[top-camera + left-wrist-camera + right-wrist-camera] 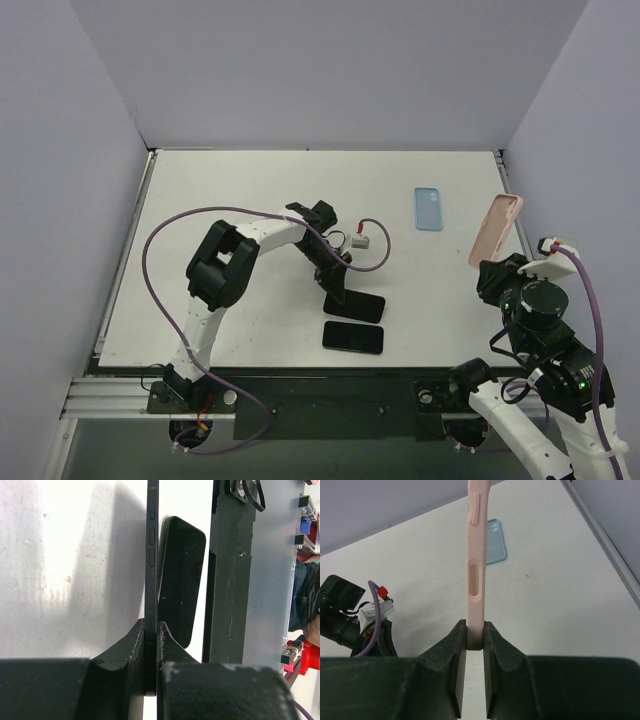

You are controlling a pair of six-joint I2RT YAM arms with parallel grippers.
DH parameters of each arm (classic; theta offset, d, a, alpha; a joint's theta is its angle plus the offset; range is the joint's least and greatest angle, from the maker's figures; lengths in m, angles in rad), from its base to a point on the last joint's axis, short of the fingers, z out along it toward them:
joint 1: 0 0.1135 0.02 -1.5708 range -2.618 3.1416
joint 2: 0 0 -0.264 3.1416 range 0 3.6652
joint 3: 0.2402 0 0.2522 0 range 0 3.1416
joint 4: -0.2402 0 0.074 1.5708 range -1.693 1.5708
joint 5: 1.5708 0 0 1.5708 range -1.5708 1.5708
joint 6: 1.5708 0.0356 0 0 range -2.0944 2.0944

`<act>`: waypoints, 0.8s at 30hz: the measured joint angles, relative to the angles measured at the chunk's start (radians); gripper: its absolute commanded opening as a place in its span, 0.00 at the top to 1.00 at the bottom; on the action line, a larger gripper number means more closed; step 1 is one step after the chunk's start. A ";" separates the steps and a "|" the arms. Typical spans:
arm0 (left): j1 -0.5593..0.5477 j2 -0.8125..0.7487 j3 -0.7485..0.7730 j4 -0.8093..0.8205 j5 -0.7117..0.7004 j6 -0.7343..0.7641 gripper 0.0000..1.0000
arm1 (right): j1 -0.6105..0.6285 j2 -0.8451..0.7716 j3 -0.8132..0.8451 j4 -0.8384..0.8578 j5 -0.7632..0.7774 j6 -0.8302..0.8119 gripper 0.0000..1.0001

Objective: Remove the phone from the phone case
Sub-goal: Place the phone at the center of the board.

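Observation:
My left gripper (338, 285) is shut on a thin black phone (356, 305), held nearly flat just above the table; in the left wrist view the phone (151, 555) shows edge-on with its side buttons between my closed fingers (151, 625). A second black phone (352, 337) lies flat beside it, and shows in the left wrist view (182, 580). My right gripper (497, 268) is shut on a pink phone case (495, 230), held upright in the air at the right; it appears edge-on in the right wrist view (476, 565) between the fingers (475, 627).
A light blue phone case (428, 208) lies flat at the back right, also seen in the right wrist view (495, 550). A small white connector on a purple cable (362, 240) is mounted on my left wrist. The table's front rail (230, 605) runs close to the phones.

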 measured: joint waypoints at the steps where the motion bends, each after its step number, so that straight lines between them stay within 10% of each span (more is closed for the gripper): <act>1: 0.001 0.012 0.016 -0.009 0.003 0.007 1.00 | 0.000 0.000 0.000 -0.001 0.000 0.000 1.00; 24: 0.003 0.082 0.003 0.056 0.019 -0.089 0.66 | 0.000 -0.008 -0.010 -0.010 -0.026 0.026 1.00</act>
